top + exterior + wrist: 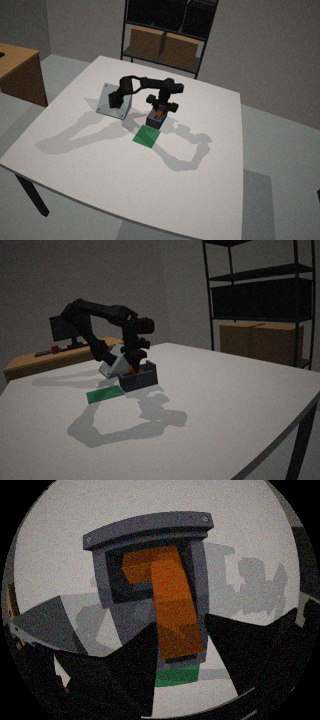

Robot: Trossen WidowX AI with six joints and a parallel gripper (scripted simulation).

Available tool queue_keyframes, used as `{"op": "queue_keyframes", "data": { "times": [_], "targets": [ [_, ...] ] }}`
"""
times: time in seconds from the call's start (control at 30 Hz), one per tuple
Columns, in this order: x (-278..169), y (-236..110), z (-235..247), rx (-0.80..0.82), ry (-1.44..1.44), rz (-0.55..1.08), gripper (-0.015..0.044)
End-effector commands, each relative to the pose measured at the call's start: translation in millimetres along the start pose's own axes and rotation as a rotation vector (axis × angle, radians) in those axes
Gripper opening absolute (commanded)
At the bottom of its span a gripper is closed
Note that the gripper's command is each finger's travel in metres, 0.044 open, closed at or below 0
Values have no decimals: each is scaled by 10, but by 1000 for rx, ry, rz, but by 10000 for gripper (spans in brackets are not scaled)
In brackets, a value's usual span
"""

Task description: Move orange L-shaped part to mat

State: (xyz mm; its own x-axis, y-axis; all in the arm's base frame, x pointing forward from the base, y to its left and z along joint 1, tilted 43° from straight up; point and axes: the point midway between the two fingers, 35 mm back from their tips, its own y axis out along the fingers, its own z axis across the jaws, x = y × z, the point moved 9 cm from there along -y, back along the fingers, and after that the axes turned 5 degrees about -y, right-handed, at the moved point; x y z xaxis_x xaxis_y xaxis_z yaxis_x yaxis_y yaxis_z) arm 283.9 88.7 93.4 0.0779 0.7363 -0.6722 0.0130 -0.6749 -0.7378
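The orange L-shaped part (159,113) (131,368) (170,590) lies tilted in the grey tray (153,122) (139,382) (100,580). Its L-shaped end is low in the pocket by the tall wall, and its straight end, on the mat side, is raised. My gripper (160,111) (137,372) (182,623) is partly open and points down over the tray, one finger on each side of the part's straight arm. In the wrist view the left fingertip is very close to the part and a narrow gap shows at the right one. The green mat (146,136) (104,394) (177,675) has nothing on it.
The tray's tall end wall (151,362) (147,526) stands on the side away from the mat. A slanted grey mounting plate (103,103) (106,370) (47,622) stands at the arm's base on the white table (103,175) (219,407). The shelf rack is beyond the table.
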Motion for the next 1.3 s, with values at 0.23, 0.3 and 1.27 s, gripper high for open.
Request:
{"op": "queue_keyframes", "data": {
  "times": [0.23,0.3,1.27],
  "targets": [
    [-1,-2,-1,1,1,0,115],
    [-1,-2,-1,1,1,0,102],
    [6,-301,11,2,-9,5,0]
  ]
}}
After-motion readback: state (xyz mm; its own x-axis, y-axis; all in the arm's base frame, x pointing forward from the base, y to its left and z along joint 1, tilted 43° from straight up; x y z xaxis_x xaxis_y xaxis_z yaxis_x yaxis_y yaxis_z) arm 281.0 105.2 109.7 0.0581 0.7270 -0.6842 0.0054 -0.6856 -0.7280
